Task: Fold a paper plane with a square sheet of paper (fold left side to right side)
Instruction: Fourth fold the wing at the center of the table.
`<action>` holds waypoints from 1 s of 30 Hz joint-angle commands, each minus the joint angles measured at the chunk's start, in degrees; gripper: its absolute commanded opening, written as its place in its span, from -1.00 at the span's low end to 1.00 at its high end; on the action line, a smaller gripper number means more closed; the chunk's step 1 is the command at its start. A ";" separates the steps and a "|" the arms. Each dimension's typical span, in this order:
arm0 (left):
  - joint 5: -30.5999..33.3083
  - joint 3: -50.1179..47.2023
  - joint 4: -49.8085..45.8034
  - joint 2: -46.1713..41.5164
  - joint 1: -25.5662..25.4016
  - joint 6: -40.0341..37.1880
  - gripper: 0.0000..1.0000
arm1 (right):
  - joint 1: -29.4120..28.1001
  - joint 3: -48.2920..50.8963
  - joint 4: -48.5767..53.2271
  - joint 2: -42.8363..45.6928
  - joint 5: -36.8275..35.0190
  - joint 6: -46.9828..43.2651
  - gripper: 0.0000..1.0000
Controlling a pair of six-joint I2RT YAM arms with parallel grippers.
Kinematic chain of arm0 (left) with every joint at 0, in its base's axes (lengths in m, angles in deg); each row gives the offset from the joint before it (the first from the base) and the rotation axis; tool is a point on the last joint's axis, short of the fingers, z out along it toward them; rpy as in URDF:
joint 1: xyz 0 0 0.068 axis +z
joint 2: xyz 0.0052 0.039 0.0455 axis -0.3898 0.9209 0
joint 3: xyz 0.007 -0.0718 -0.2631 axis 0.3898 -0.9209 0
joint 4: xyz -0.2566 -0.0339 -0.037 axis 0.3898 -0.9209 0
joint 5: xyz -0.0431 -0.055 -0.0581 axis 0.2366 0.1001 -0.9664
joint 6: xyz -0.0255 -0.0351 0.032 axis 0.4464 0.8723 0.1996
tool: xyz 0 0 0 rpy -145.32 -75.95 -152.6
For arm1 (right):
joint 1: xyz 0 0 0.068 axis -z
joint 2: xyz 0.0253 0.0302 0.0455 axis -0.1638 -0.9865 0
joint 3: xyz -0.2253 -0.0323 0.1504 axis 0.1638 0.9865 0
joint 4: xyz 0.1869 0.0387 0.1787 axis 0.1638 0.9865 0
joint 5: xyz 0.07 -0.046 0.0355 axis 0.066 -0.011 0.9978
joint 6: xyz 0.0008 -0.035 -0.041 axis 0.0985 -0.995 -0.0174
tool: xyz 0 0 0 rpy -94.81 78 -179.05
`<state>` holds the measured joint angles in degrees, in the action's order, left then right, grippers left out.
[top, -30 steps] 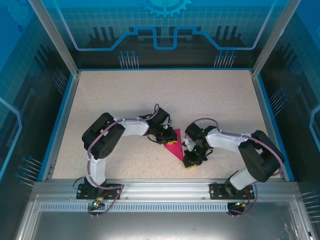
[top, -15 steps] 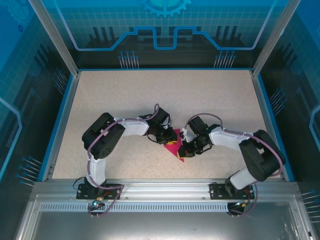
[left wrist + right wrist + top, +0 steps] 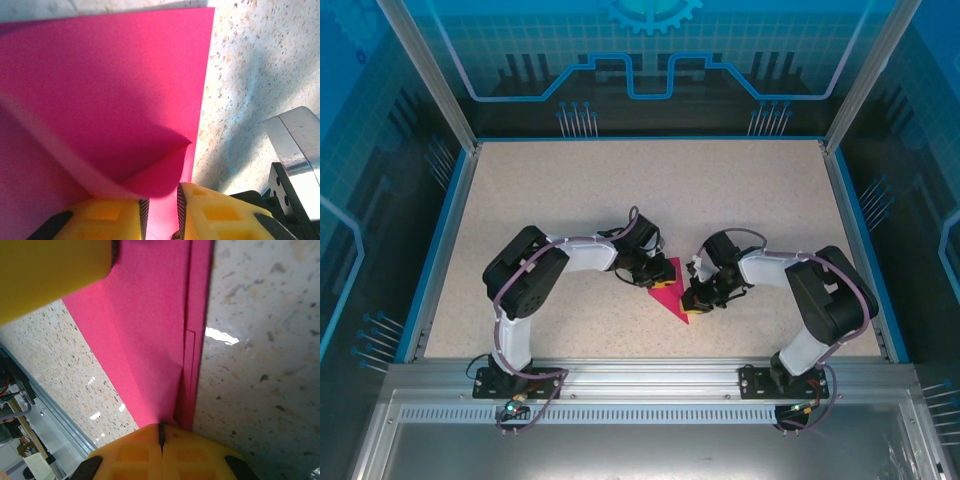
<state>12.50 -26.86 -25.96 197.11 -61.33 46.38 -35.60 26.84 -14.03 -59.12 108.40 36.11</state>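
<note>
- Currently the square sheet of paper [image 3: 667, 290] lies mid-table [image 3: 570, 180], between the two arms, showing from above as a pink wedge, so it is already partly folded over.
- Left tool [image 3: 647, 277]: the left wrist view shows its yellow fingers [image 3: 107, 220] nearly together with a raised pink flap running into the narrow gap. Not clamped on the paper's edge.
- Right tool [image 3: 699, 300]: in the right wrist view the fingers meet at a fine seam [image 3: 161, 436] and the paper's layered edge tapers into it. Looks pinched there.
- Handling, my judgement: very light, thin and limp. The lifted flap curls under its own weight, so it will sag, not hold flat.
- Creases take easily and are permanent; a stray pull between two clamped points could tear or wrinkle it.
- Smooth speckled table offers little friction, so an unpinned sheet would slide.
- Best holds: corners and free edges, gripped shallowly; press along the fold line.
</note>
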 commanded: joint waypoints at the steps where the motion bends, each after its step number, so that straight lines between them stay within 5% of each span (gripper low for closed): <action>1: 2.12 -1.07 -0.12 -3.92 0.53 -2.45 -0.49 | 0.39 1.87 5.02 -2.97 -7.51 -0.24 -1.00; 15: -5.71 -7.57 12.55 -4.61 -4.48 0.72 -0.77 | 0.34 1.08 5.91 -3.76 -8.82 -0.65 -1.00; 30: -1.95 -7.78 9.72 0.49 -4.53 1.72 -0.83 | -0.54 -0.23 8.53 -4.37 -10.99 -1.38 -1.00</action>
<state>8.96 -33.70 -15.10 196.10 -65.92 47.36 -35.69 25.04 -11.23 -60.30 107.94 35.41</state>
